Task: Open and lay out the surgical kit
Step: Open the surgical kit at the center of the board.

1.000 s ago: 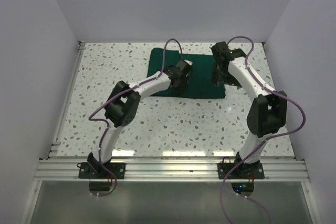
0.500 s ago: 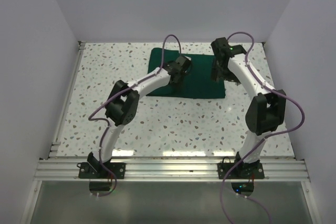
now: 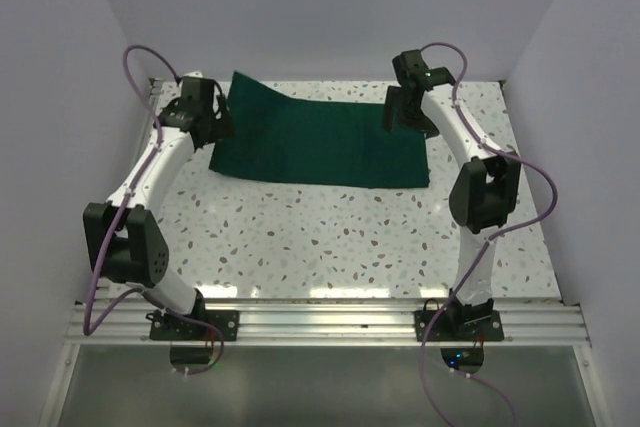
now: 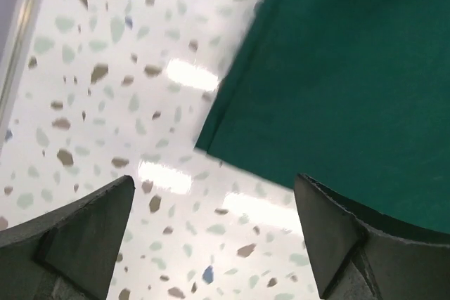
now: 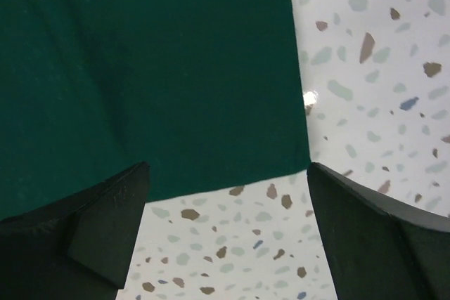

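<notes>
The surgical kit shows only as a dark green cloth drape [image 3: 320,142], spread wide across the back of the speckled table, its left end still in the air. My left gripper [image 3: 214,129] stands open at the drape's left edge. In the left wrist view its jaws [image 4: 214,182] frame bare table, with the drape [image 4: 351,82] and its near corner just ahead; nothing is held. My right gripper [image 3: 394,117] hovers open over the drape's back right part. In the right wrist view the drape [image 5: 140,68] fills the upper left, and its edge runs between the open fingers [image 5: 228,171].
White walls close in the table on the left, back and right. A metal rail [image 3: 128,197] runs along the left edge and an aluminium frame [image 3: 330,322] along the near edge. Bare speckled table [image 3: 330,237] lies in front of the drape.
My left arm swung from the drape's middle to the far left, drawing a fold out so the cloth spreads wider. It then let go and opened. The right gripper shifted slightly back.
</notes>
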You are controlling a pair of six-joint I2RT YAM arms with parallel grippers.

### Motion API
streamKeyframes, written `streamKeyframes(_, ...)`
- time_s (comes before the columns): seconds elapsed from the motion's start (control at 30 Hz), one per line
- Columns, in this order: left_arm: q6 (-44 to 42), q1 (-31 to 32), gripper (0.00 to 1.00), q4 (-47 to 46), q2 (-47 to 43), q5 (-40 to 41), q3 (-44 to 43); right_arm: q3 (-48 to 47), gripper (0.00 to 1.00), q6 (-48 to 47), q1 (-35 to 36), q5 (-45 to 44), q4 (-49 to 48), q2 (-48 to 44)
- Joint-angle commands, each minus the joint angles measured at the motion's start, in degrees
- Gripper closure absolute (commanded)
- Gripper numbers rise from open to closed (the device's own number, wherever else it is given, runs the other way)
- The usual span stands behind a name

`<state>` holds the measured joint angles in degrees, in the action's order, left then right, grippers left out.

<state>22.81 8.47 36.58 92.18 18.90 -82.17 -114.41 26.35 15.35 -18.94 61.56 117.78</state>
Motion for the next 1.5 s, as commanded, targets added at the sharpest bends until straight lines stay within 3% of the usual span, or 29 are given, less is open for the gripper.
streamKeyframes(0.0, 0.83, -0.64, 0.00, 0.60, 0.02, 0.09, 7.63, -4.68, 0.02, -0.34, -0.24, 4.08, -4.69, 2.54)
streamKeyframes(0.2, 2.68, -0.65, 0.00, 0.60, -3.76, -3.77, 14.75, -11.87, 0.03, 2.65, -3.13, 2.07, -8.82, 9.39)
streamKeyframes(0.37, 3.65, -0.65, 0.02, 1.91, -5.16, -6.76, 16.69, -24.00, 0.12, 3.27, -6.30, 1.45, -7.59, 18.18)
streamKeyframes(0.8, 6.63, -0.56, 0.04, 6.14, -8.77, -7.03, 18.27, -30.34, 0.31, 3.45, -11.22, 1.80, -11.81, 29.26)
streamKeyframes(1.2, 7.95, -0.56, 0.04, 7.54, -11.15, -5.98, 21.00, -30.00, 0.56, 2.66, -11.49, 2.51, -12.34, 33.04)
streamKeyframes(1.47, 6.72, -0.56, 0.04, 7.89, -11.32, -5.01, 21.00, -28.85, 0.84, 2.39, -11.66, 2.06, -12.34, 33.48)
